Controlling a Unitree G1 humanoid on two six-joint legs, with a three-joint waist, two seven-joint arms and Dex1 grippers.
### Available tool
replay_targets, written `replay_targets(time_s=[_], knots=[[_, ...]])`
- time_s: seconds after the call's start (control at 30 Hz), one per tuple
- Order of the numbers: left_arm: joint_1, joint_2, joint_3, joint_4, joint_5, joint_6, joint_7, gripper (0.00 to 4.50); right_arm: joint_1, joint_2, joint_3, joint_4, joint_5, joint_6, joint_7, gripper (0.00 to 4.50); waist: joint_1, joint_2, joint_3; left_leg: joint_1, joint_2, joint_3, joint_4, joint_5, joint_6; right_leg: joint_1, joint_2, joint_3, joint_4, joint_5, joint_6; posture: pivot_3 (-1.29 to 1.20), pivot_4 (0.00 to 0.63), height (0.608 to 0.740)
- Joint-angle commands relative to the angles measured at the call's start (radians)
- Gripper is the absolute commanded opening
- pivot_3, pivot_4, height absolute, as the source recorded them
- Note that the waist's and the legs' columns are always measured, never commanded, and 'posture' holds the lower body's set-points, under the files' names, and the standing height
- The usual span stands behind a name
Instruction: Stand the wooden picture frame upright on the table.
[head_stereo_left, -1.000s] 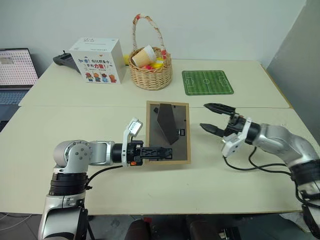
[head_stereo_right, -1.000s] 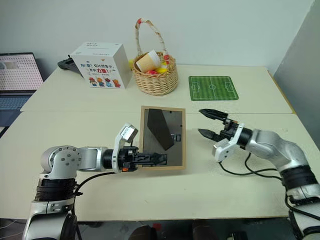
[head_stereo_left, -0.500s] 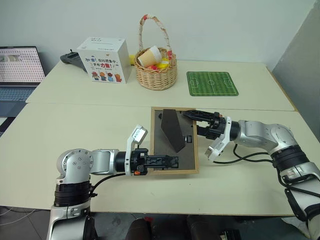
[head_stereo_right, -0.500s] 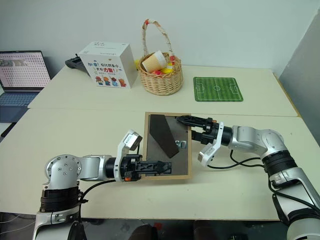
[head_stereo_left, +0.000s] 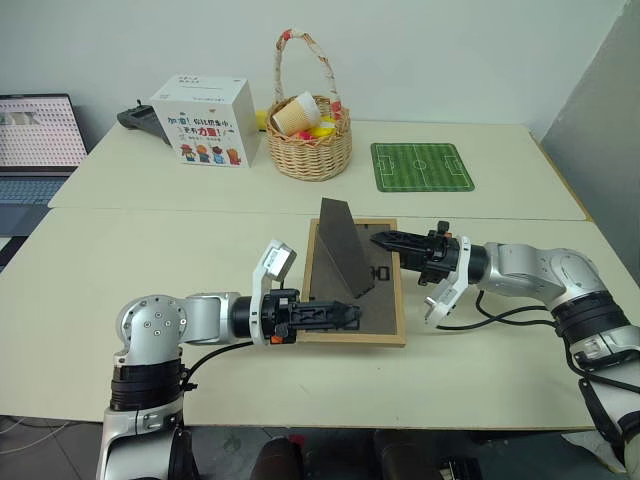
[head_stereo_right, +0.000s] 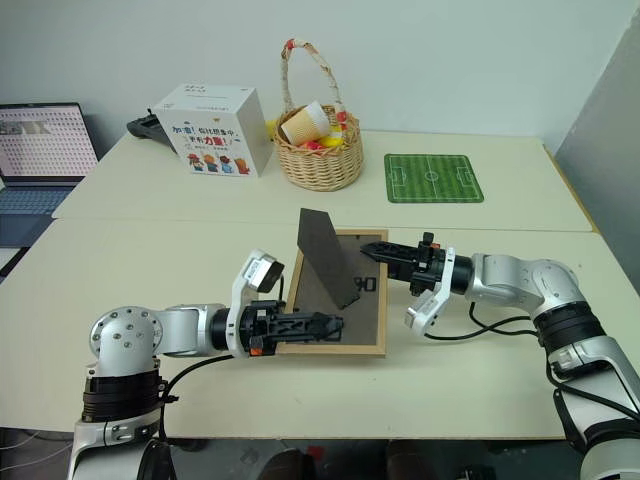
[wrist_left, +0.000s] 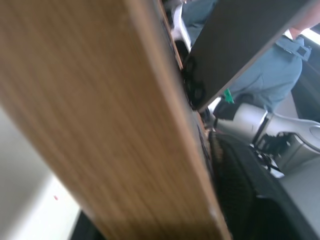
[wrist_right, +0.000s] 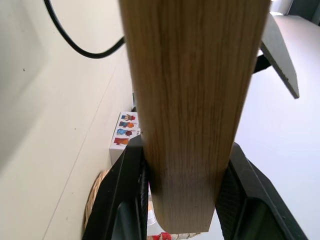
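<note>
- The wooden picture frame (head_stereo_left: 355, 285) is held up in the centre of the head view, back side toward the camera, above the near section of the table (head_stereo_left: 130, 255). Its dark back faces the camera, edged all round in light wood.
- The black fold-out stand (head_stereo_left: 343, 248) rises from that back as a dark wedge, its tip toward the upper middle of the picture.
- My left gripper (head_stereo_left: 340, 314) reaches in from the lower left, level, along the frame's near edge at its lower left corner. My left wrist view shows a wood edge running between my fingers, but I cannot tell whether they press on it.
- My right gripper (head_stereo_left: 385, 243) comes in from the right and clamps the frame's right edge near its upper right corner. My right wrist view shows the wood bar (wrist_right: 192, 100) gripped between my two black fingers (wrist_right: 122, 200).
- A black cable (head_stereo_left: 480, 318) trails on the table below my right forearm.
- In the upper part of the picture, on the far section: a white printed box (head_stereo_left: 205, 120) at upper left, a wicker basket (head_stereo_left: 310, 135) at centre holding a paper cup, and a green soccer-field mat (head_stereo_left: 420, 166) to its right.
- A laptop (head_stereo_left: 35, 135) sits at the far left edge.
</note>
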Motion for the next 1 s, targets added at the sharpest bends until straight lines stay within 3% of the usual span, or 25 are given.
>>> replay_targets(time_s=[0.03,0.1,0.27,0.33,0.4,0.53,0.73,0.97,1.0], knots=[[-0.025,0.051,0.059,0.043,0.018,-0.048,0.020,3.12,-0.005,-0.019,-0.025,0.015,0.175,-0.025,0.037,1.33,0.000,0.000,0.000,0.000,0.000,0.000,0.000,0.000,0.000,0.000,0.000,0.000,0.000,0.000,0.000,0.00,0.150,0.740],[-0.013,0.080,0.077,0.031,0.026,-0.073,0.028,3.59,0.003,-0.014,-0.011,0.047,0.292,0.005,0.113,1.33,-0.001,0.000,0.000,0.000,0.000,0.000,0.000,0.000,0.000,0.000,0.000,0.000,0.000,0.000,0.000,0.00,0.150,0.740],[0.010,0.145,0.166,0.010,0.138,-0.236,0.148,4.49,0.031,0.063,0.028,0.078,0.776,0.290,0.533,1.33,-0.005,0.000,0.000,0.001,0.001,0.000,0.000,0.000,0.000,0.001,0.000,0.000,0.000,0.000,0.000,0.00,0.150,0.740],[0.021,0.173,0.176,-0.019,0.183,-0.299,0.167,4.50,0.049,0.110,0.012,0.036,0.955,0.473,0.712,1.33,-0.005,0.000,0.000,0.001,0.001,0.000,0.000,0.000,0.000,0.001,0.000,0.000,0.000,0.000,0.000,0.00,0.150,0.740],[0.072,0.225,0.140,-0.130,0.282,-0.405,0.166,4.50,0.063,0.163,0.001,-0.020,1.126,0.775,0.892,1.32,-0.004,0.000,0.000,0.001,0.002,0.000,0.000,0.000,0.000,0.001,-0.001,-0.001,0.000,0.000,0.000,0.00,0.150,0.740],[0.168,0.253,0.059,-0.319,0.404,-0.576,0.139,4.50,0.062,0.250,-0.058,-0.085,1.406,1.323,1.068,1.31,0.002,-0.001,0.000,0.001,0.005,-0.001,-0.002,0.000,0.001,0.002,-0.005,-0.002,-0.002,0.000,0.000,0.00,0.150,0.740],[0.209,0.199,0.016,-0.406,0.456,-0.684,0.173,4.50,-0.022,0.377,-0.123,0.119,1.447,1.577,1.181,1.31,0.018,-0.001,0.000,0.001,0.000,0.000,-0.002,-0.001,0.006,0.001,-0.005,-0.002,-0.002,0.000,0.000,0.00,0.150,0.740],[0.264,0.218,0.011,-0.405,0.472,-0.717,0.136,4.50,-0.034,0.425,-0.122,0.306,1.305,1.462,1.276,1.31,0.018,-0.001,0.000,0.000,-0.001,0.001,-0.003,-0.002,0.007,0.000,-0.003,-0.003,-0.003,0.000,0.000,0.00,0.150,0.740],[0.263,0.222,0.010,-0.402,0.476,-0.721,0.133,4.50,-0.032,0.426,-0.126,0.307,1.295,1.458,1.284,1.65,0.016,-0.001,0.000,0.000,-0.001,0.001,-0.003,-0.002,0.007,0.000,-0.003,-0.003,-0.002,0.000,0.000,0.00,0.150,0.740]])
